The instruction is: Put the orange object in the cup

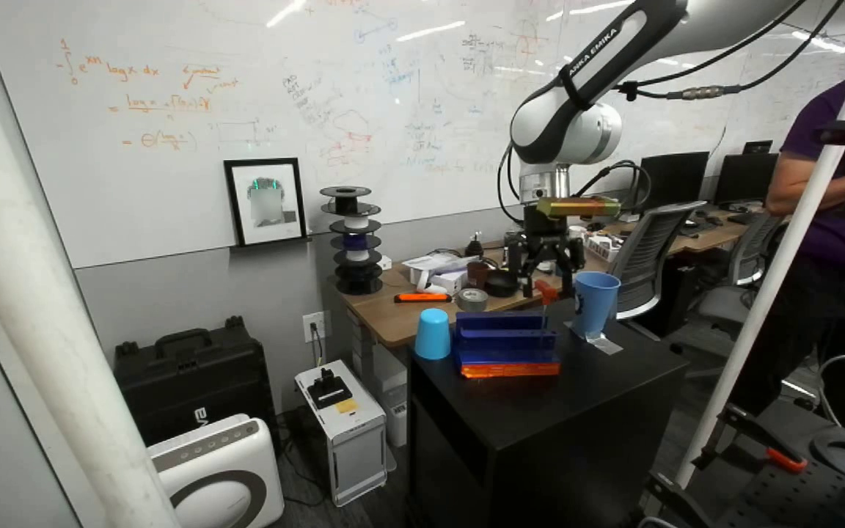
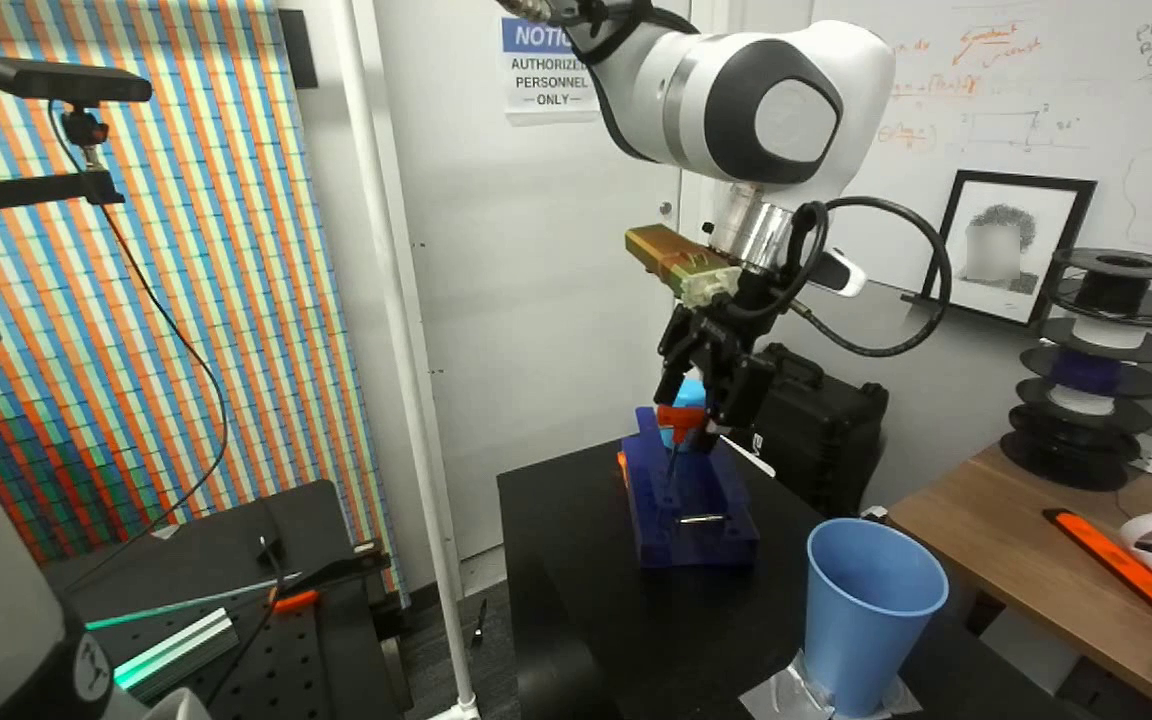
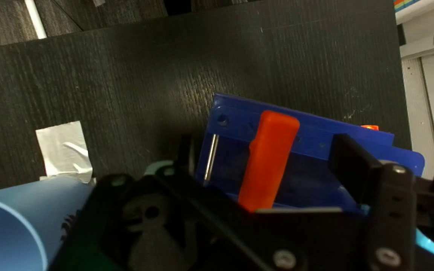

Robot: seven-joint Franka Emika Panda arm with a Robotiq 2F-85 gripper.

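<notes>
The orange object is a tool with a T-shaped orange handle point(image 1: 546, 292) and a thin dark shaft. It stands upright in a dark blue holder point(image 1: 503, 343), with its handle above it. The handle also shows in an exterior view point(image 2: 680, 417) and in the wrist view point(image 3: 269, 162). My gripper point(image 1: 548, 287) is open, pointing down, with a finger on either side of the handle; gaps show between handle and fingers in the wrist view. A blue cup point(image 2: 871, 620) stands upright, open end up, beside the holder. It also shows in the wrist view point(image 3: 9, 229).
The holder and cup stand on a black cabinet top point(image 1: 518, 411). A light blue cup point(image 1: 433, 336) sits upside down at the holder's far end. Tape point(image 3: 66, 148) lies at the blue cup's base. A wooden desk point(image 1: 386, 315) with clutter adjoins the cabinet.
</notes>
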